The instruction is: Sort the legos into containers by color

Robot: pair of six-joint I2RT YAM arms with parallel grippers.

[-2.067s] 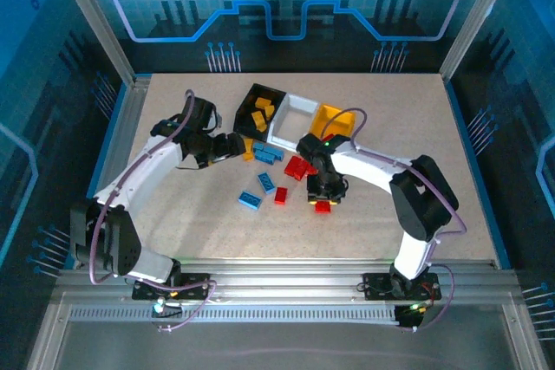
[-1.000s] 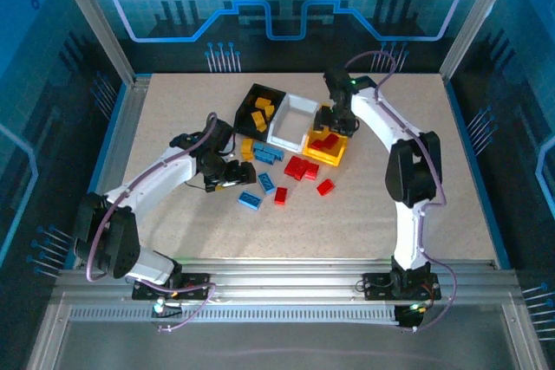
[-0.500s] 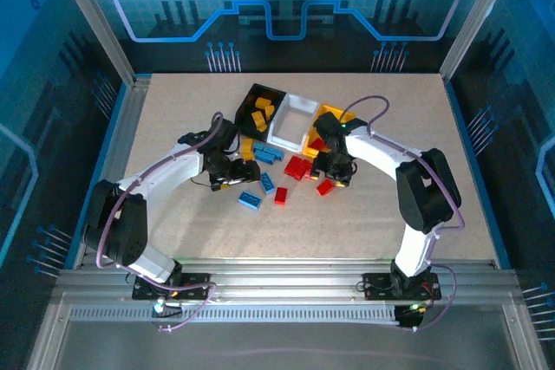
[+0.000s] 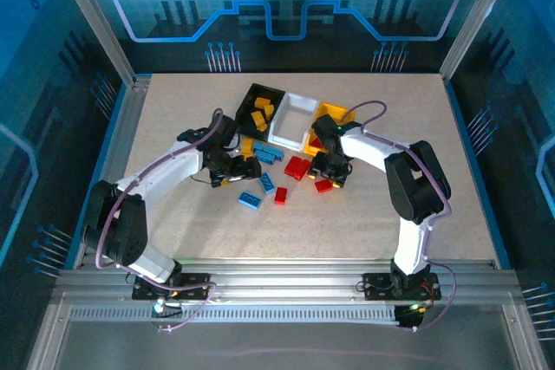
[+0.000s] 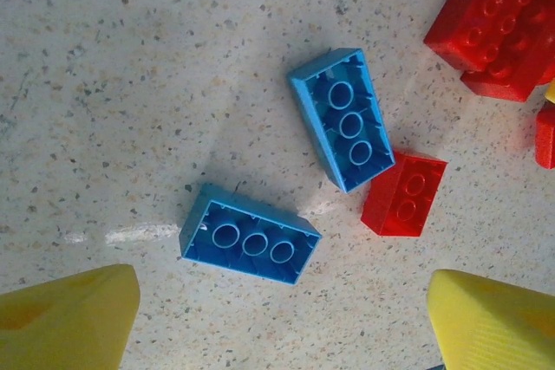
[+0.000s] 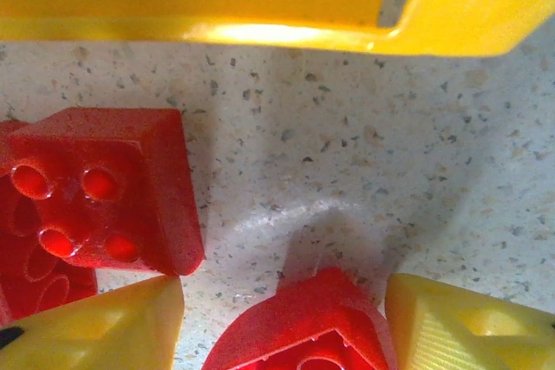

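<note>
Left wrist: left gripper (image 5: 282, 301) wide open, empty; blue bricks (image 5: 251, 244) between its fingers. Right wrist: right gripper (image 6: 284, 290) straddles a red brick (image 6: 299, 335), unclamped; yellow bin (image 6: 260, 6) ahead. Top view adds black bin (image 4: 246, 108) and white bin (image 4: 300, 98).

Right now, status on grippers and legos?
Left gripper open over a blue brick. Right gripper straddling a red brick by the yellow bin, grip unconfirmed. Another red brick close beside.

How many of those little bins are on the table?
3, side by side: black bin on the left, white bin in the middle, yellow bin on the right, partly hidden by the right arm.
</note>
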